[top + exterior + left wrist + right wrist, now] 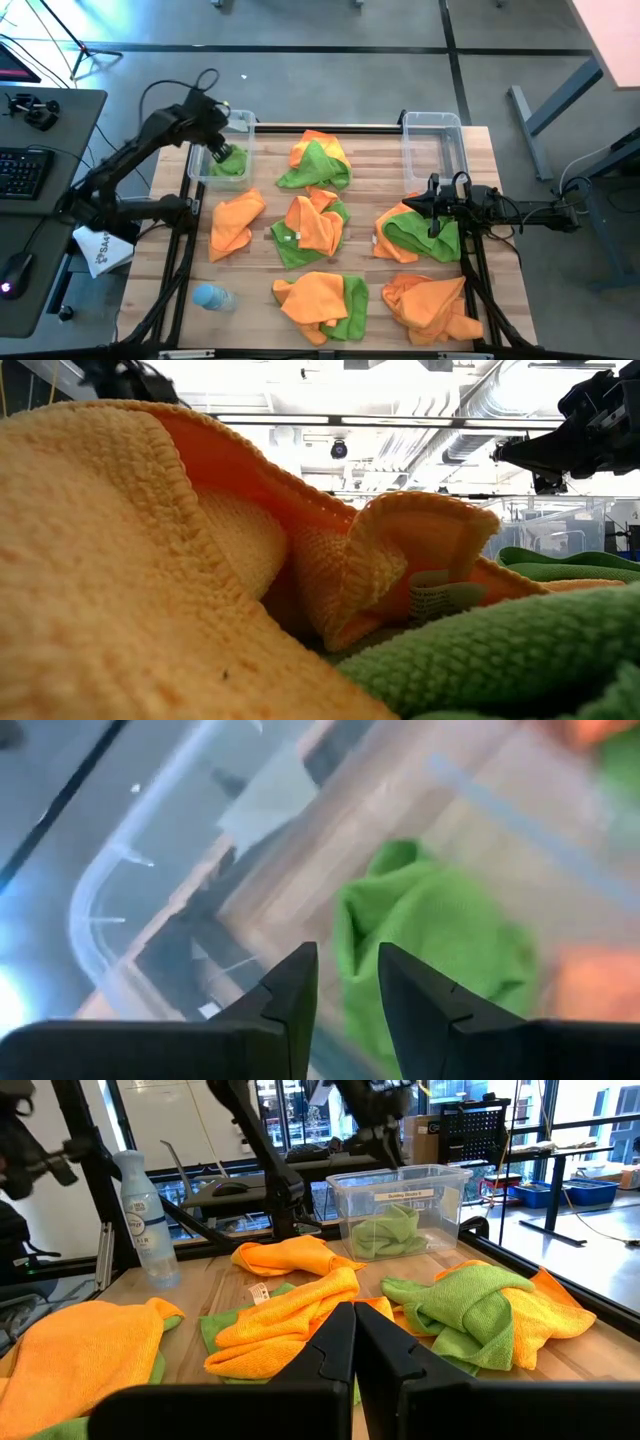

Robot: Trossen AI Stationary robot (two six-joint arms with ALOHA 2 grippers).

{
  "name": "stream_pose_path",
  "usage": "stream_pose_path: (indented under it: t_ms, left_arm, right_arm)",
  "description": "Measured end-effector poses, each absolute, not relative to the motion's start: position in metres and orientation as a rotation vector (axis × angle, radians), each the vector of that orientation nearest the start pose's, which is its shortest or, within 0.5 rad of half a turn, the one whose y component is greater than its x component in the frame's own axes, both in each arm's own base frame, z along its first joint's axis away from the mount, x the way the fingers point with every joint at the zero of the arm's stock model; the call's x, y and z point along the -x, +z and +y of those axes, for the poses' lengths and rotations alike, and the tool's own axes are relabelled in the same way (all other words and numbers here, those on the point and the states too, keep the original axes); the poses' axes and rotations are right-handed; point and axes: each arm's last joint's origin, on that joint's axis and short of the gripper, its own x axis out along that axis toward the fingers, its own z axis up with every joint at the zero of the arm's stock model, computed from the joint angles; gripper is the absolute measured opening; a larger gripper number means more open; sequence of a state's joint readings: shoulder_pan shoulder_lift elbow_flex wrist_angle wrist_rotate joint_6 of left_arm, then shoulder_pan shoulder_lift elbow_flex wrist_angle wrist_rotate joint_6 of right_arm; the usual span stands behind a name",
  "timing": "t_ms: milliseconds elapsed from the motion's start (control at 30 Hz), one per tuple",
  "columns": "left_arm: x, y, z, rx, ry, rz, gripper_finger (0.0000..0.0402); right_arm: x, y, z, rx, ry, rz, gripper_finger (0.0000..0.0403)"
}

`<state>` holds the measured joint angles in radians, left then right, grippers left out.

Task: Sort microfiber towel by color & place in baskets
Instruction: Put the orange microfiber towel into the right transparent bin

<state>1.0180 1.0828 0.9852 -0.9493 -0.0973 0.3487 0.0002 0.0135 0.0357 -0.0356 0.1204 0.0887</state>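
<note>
Orange and green microfiber towels lie in several bunched heaps on the wooden table, among them an orange one (pixel 237 222) and a green-and-orange heap (pixel 415 235). One green towel (pixel 232 163) (pixel 430 935) lies in the left clear basket (pixel 200 172) (pixel 440 1180). My left gripper (pixel 218 150) (pixel 348 982) hovers open over that basket, well above the green towel. The right clear basket (pixel 432 122) holds nothing I can see. My right gripper (pixel 408 207) (pixel 354 1330) is shut. It hangs level over the green-and-orange heap and points toward the table's left.
A pale blue bottle (pixel 212 297) (pixel 140 1210) stands near the table's near left corner. More heaps lie at the far middle (pixel 318 160), the centre (pixel 310 228), the near middle (pixel 322 300) and the near right (pixel 430 305). An orange towel (pixel 150 560) fills the low view.
</note>
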Motion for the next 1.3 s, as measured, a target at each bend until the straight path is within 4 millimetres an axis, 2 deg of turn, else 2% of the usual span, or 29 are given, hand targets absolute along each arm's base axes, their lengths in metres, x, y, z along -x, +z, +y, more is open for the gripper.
stream_pose_path:
  t_ms: [167, 300, 467, 533, 767, 1067, 1300]
  left_arm:
    - [-0.095, 0.308, 0.143, 0.266, 0.799, 0.939, 0.0095]
    - [-0.097, 0.315, 0.128, 0.245, 0.739, 0.876, 0.0078]
    - [-0.099, 0.324, 0.113, 0.243, 0.742, 0.796, 0.0017]
    - [-0.101, 0.328, 0.108, 0.259, 0.741, 0.745, 0.0006]
    - [-0.106, 0.335, 0.088, 0.293, 0.67, 0.649, 0.0001]
    - [-0.118, 0.337, 0.066, 0.227, 0.497, 0.655, 0.0]
    - [-0.124, 0.336, 0.055, 0.221, 0.416, 0.662, 0.0]
  right_arm:
    - [-0.096, 0.171, -0.003, -0.088, -0.121, 0.008, 0.0]
    - [-0.096, 0.171, -0.003, -0.088, -0.121, 0.008, 0.0]
    - [-0.096, 0.171, -0.003, -0.088, -0.121, 0.008, 0.0]
    - [-0.096, 0.171, -0.003, -0.088, -0.121, 0.008, 0.0]
    - [-0.096, 0.171, -0.003, -0.088, -0.12, 0.008, 0.0]
    - [-0.096, 0.171, -0.003, -0.092, -0.121, 0.008, 0.0]
    - [-0.096, 0.171, -0.005, -0.167, -0.16, 0.001, 0.0]
